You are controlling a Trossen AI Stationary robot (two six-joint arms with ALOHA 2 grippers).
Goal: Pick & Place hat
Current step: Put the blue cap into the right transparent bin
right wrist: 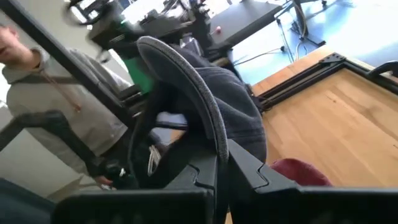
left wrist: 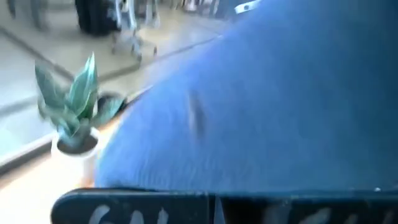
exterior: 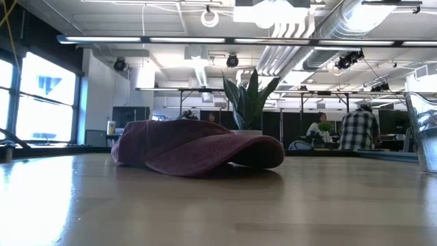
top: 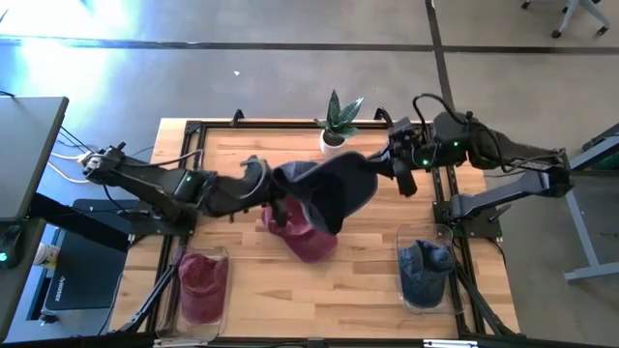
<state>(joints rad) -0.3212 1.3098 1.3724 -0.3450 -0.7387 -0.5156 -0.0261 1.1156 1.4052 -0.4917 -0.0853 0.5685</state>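
You hold the soft dark blue cloth cap (top: 334, 188) up with both grippers, left gripper (top: 274, 184) and right gripper (top: 390, 162) pinched tight on it. Move both together, slowly, clear of the maroon cap (top: 305, 237) underneath.

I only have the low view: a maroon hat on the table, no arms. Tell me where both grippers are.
Observer: Both are above your frame. The right gripper is shut on the brim of a dark blue hat, held in the air over the maroon hat.
Operator: Report the left one.
Observer: The left gripper is shut on the same hat's opposite edge.
Operator: Give me the bins.
Observer: Two clear bins stand on the side of the table away from the plant. The left bin holds maroon fabric, the right bin dark blue.
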